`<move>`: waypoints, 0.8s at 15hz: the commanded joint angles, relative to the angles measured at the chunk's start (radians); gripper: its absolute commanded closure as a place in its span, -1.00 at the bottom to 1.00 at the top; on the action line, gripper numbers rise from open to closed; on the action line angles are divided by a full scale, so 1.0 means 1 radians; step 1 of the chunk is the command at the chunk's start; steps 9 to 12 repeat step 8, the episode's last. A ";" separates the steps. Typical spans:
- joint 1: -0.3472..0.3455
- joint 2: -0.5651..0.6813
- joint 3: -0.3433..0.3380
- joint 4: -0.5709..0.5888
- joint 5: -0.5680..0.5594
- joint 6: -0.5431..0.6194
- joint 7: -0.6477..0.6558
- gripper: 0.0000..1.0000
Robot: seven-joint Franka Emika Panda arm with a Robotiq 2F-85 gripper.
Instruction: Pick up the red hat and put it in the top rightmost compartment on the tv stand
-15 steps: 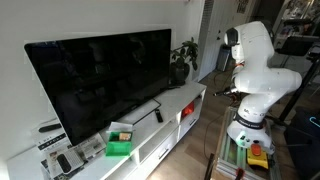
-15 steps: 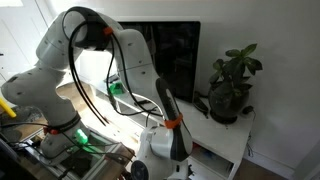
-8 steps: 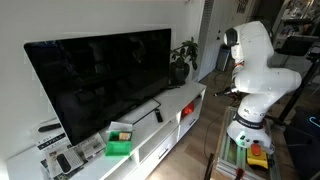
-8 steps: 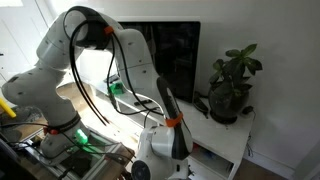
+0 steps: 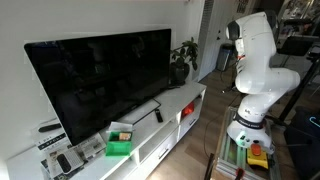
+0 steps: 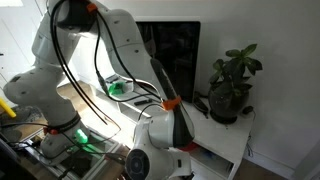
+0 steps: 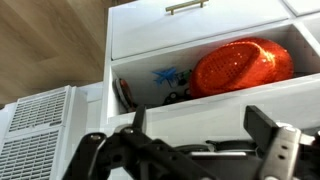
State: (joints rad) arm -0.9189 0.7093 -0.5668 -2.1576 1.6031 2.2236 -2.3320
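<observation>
Open wide, the pincer (image 7: 195,122) has its two fingers (image 7: 268,140) far apart and holds nothing. It hangs in front of the tv stand (image 7: 230,28), near the red hat (image 7: 243,68) but not touching it.

In the wrist view the red hat lies inside an open cubby (image 7: 140,68) of the tv stand. It is round and shiny and fills most of one side of the cubby. (I cannot tell from this view which cubby of the tv stand it is.) A small blue thing (image 7: 168,75) and some dark things (image 7: 124,92) sit in the same cubby, beside the hat. Just below the cubby the tv stand has a white drawer with a gold handle (image 7: 187,7). Next to the tv stand there is a wood floor (image 7: 50,40) and a white box with slits (image 7: 35,135).

In both exterior views a big black TV (image 5: 100,80) (image 6: 180,60) stands on top of the tv stand. A green box (image 5: 120,147) sits on top too, in front of the TV. A plant (image 6: 232,85) in a dark pot stands at one end of the tv stand. The white robot arm (image 5: 255,65) is near that same end.
</observation>
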 commanded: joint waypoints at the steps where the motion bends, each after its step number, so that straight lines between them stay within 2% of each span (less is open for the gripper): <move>1: 0.046 -0.106 -0.040 -0.092 -0.134 0.080 0.016 -1.00; 4: 0.057 -0.159 -0.052 -0.131 -0.238 0.125 0.016 -1.00; 5: 0.012 -0.100 -0.008 -0.074 -0.183 0.108 0.011 -1.00; 12: 0.005 -0.109 0.002 -0.078 -0.190 0.112 0.012 -1.00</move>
